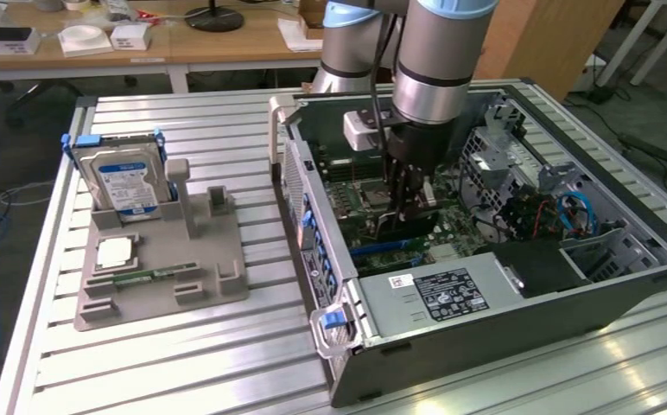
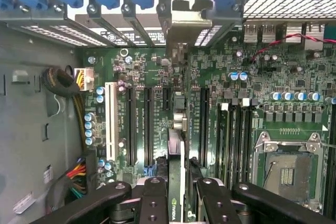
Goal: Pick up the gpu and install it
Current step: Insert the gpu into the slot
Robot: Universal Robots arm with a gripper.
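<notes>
My gripper reaches down into the open computer case, over the motherboard. It is shut on the gpu, a thin dark card held on edge just above the board. In the wrist view the gpu runs edge-on between the two black fingers of the gripper. The card lies along the row of long black expansion slots. Its silver bracket sits at the case's rear slot openings. Whether its lower edge is seated in a slot is hidden.
On the exterior view's left, a grey holder on the slatted table carries an upright hard drive, a small green memory stick and a chip. Inside the case are the processor socket, cable bundles and a drive cage.
</notes>
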